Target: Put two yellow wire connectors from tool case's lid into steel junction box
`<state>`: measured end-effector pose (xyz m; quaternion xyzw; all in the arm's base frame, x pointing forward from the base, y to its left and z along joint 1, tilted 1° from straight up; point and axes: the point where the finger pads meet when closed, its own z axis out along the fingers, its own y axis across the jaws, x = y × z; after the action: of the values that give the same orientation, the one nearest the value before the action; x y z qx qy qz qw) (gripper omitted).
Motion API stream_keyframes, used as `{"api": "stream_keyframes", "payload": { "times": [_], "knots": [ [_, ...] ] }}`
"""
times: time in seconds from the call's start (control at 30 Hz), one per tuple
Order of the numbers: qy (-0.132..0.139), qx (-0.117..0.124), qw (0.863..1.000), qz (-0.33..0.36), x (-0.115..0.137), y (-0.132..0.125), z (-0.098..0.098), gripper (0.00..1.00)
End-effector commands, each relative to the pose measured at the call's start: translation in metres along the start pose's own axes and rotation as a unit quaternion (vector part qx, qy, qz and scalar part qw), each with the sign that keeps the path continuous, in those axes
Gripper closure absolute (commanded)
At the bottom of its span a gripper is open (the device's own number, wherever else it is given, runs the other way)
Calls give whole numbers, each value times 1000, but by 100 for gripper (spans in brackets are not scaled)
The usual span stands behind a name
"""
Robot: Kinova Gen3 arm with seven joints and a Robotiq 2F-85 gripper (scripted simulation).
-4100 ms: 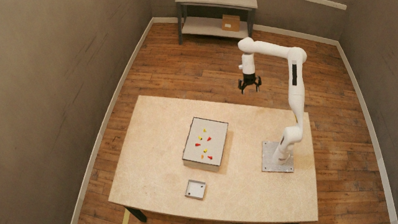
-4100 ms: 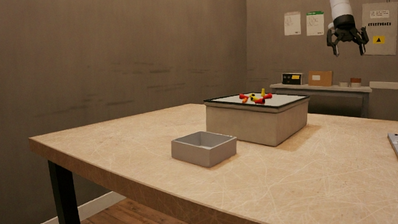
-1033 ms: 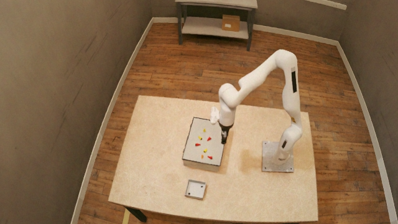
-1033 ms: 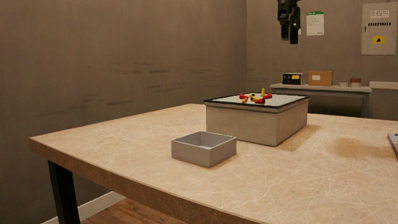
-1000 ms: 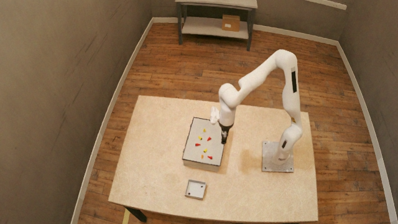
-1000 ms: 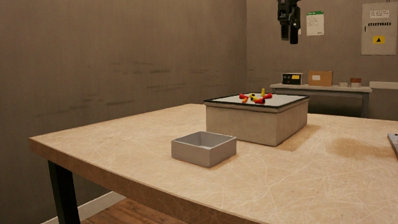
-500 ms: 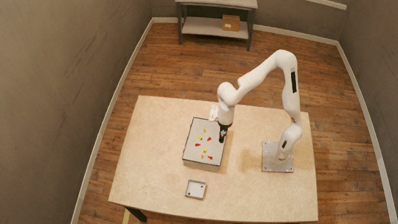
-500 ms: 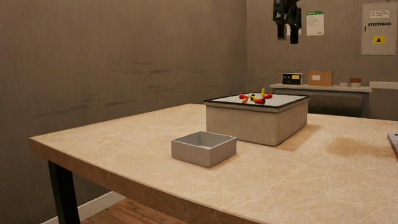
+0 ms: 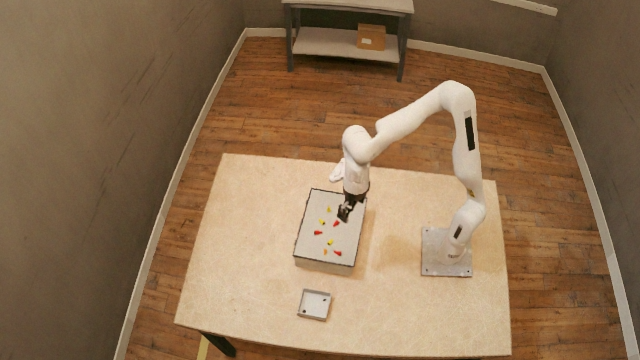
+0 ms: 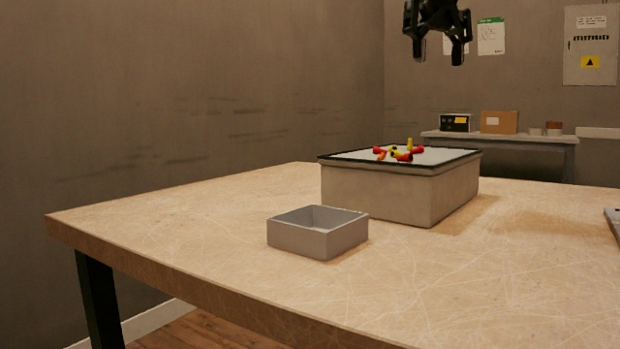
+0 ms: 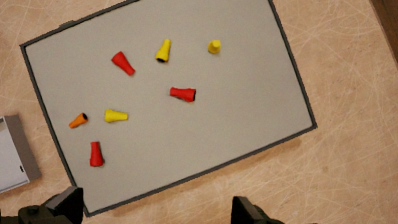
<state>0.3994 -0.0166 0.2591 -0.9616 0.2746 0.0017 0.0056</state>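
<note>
The grey tool case stands mid-table, and its flat lid [image 9: 307, 240] [image 10: 436, 156] [image 11: 240, 115] carries the wire connectors. In the wrist view three yellow connectors lie on it: one [image 11: 163, 50] near the far edge, one [image 11: 214, 46] standing to its right, and one [image 11: 116, 116] lying at the left. Three red connectors [image 11: 182, 93] [image 11: 123, 63] [image 11: 96, 154] and an orange one [image 11: 78, 120] lie among them. The steel junction box [image 9: 314, 304] [image 10: 317, 231] [image 11: 12, 155] sits open and empty in front of the case. My gripper [image 9: 344, 214] [image 10: 437, 59] [image 11: 159, 206] is open and empty, high above the lid's right side.
The arm's steel base plate [image 9: 446, 252] [image 10: 612, 220] is bolted to the table right of the case. A shelf table [image 9: 350, 47] [image 10: 499, 138] with a cardboard box [image 9: 371, 37] [image 10: 499, 121] stands against the far wall.
</note>
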Motion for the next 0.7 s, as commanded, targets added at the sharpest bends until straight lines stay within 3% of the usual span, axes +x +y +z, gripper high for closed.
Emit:
{"api": "stream_keyframes", "payload": {
  "times": [0.0,0.17,0.27,0.67],
  "knots": [
    [1,-2,997,80,12,-5,-5,0],
    [1,-2,981,194,27,-5,-10,0],
    [1,-2,976,216,30,-4,-11,0],
    [5,0,899,438,62,-2,-23,0]
  ]
}}
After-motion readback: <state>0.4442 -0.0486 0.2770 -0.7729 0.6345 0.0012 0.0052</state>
